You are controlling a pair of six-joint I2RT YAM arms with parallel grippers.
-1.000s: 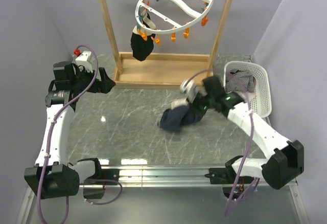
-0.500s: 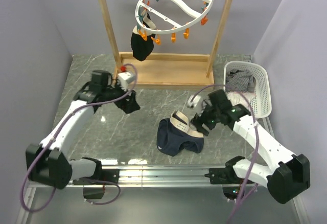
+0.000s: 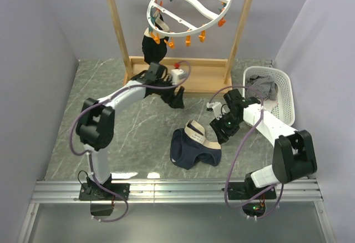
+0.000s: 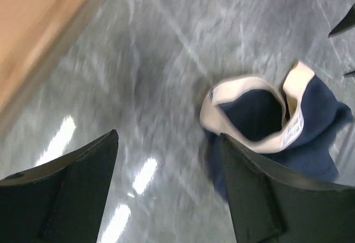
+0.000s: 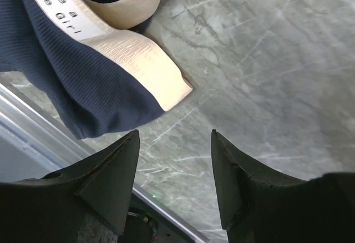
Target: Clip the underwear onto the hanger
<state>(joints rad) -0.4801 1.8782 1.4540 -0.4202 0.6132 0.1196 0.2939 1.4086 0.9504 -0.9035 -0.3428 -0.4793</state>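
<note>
Overhead view, seen from the near edge of the table (image 3: 138,137). The left arm reaches from the near left corner toward the far edge. The left gripper (image 3: 177,100) hangs over bare marble just in front of the base board of the wooden rack (image 3: 116,26). In the left wrist view the left gripper (image 4: 166,143) has its fingers spread, with nothing between them. The rack stands along the far edge. The hanger (image 3: 183,33), a tilted white ring with orange and teal clips, hangs from the rack's top bar. A black garment (image 3: 152,49) is clipped to the left side of the ring.

The underwear (image 3: 191,151) lies crumpled on the table, right of centre and toward the near edge, well apart from the hanger. Its cream waistband (image 3: 195,132) stands open and faces up. In the left wrist view the underwear (image 4: 260,115) lies beyond the fingers, untouched.

The right gripper (image 3: 221,133) sits low, just beside the right side of the underwear. In the right wrist view the right gripper (image 5: 175,135) has its fingers parted and empty over bare marble. There the underwear (image 5: 83,82) lies just ahead of the left finger. At the right edge, toward the far corner, a white basket (image 3: 285,87) holds a grey striped cloth (image 3: 263,90).
</note>
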